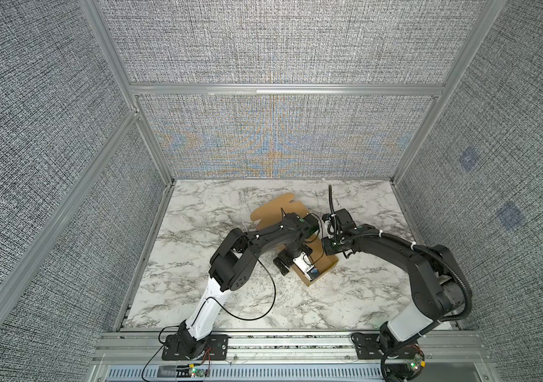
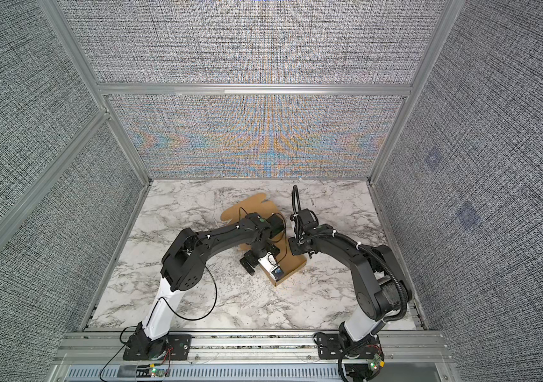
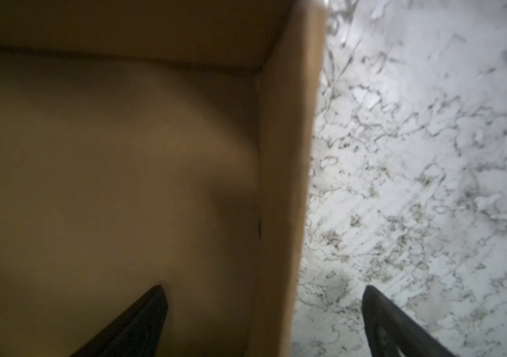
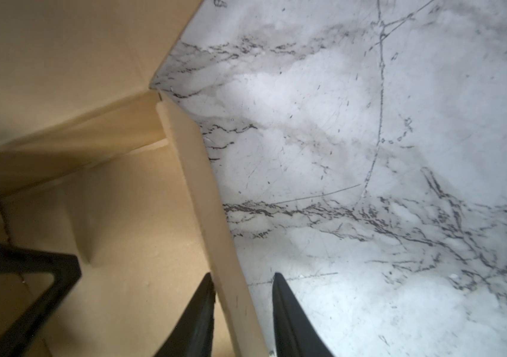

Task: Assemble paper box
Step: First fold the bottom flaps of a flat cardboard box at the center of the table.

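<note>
The marble table (image 1: 197, 215) carried the paper box (image 1: 327, 264) near its middle, with the lid flap spread toward the back. The left gripper (image 3: 263, 287) stood wide astride one box wall. The right gripper (image 4: 243, 274) straddled another wall narrowly; whether it pinched that wall could not be told.
</note>
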